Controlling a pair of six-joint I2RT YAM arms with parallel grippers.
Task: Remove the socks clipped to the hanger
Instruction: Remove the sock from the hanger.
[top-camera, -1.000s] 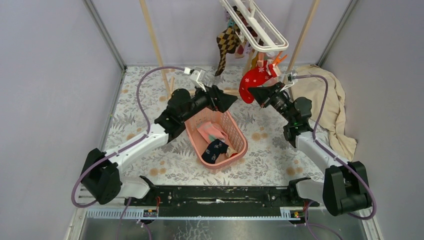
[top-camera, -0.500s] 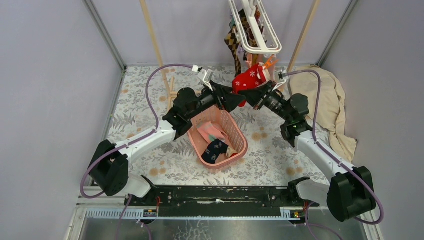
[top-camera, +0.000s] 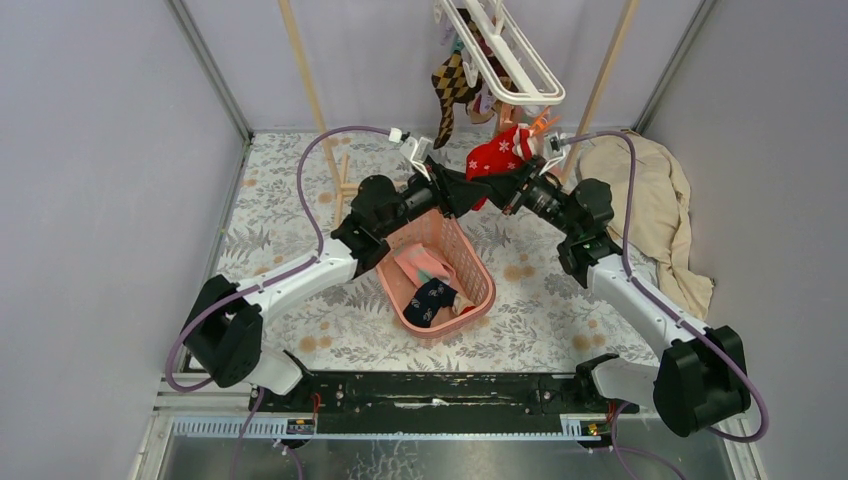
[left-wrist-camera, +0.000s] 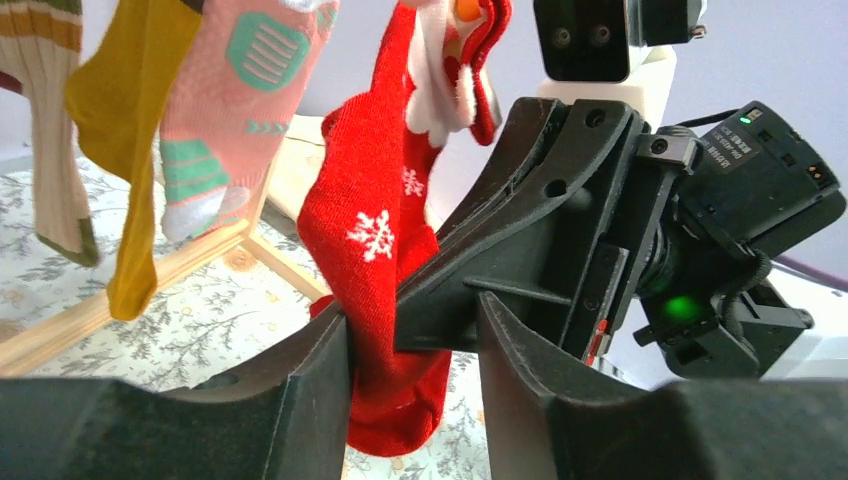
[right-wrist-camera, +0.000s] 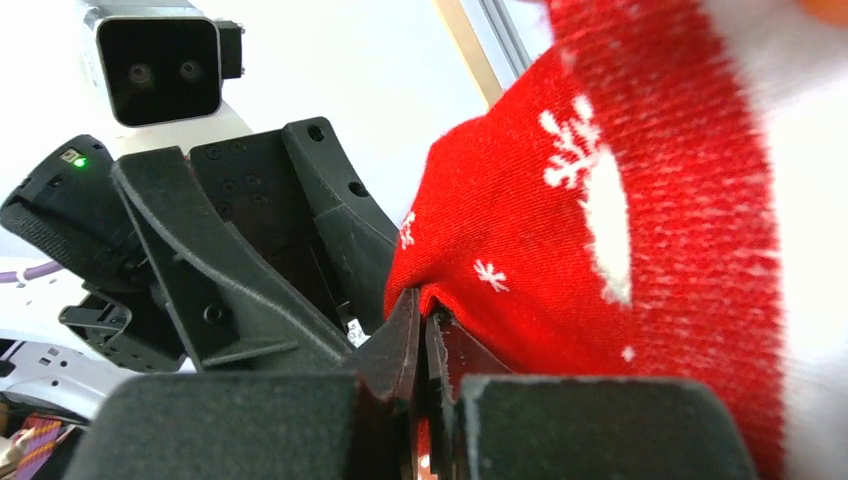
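Note:
A red sock with white stars (top-camera: 497, 155) hangs from an orange clip (top-camera: 540, 125) on the white hanger (top-camera: 510, 60). My right gripper (top-camera: 500, 185) is shut on its lower edge (right-wrist-camera: 600, 250), the fingertips pinched together (right-wrist-camera: 422, 320). My left gripper (top-camera: 470, 190) faces it from the left, jaws partly apart around the sock's foot (left-wrist-camera: 375, 250). Its left finger touches the cloth, and the right gripper's black finger sits in the gap (left-wrist-camera: 412, 320). A brown argyle sock (top-camera: 450, 90), a mustard sock (left-wrist-camera: 135, 130) and a pink-teal sock (left-wrist-camera: 235, 100) hang clipped behind.
A pink basket (top-camera: 478, 290) below both grippers holds a pink-teal and a navy sock. A large beige cloth (top-camera: 650, 210) lies at the right. Wooden rack posts (top-camera: 310, 90) rise at the back, with the base bar (left-wrist-camera: 200, 255) low on the floral mat.
My left arm has swung right to the red sock and its jaws have narrowed around it. The right gripper has drawn the sock's foot leftward; the hanger has swayed.

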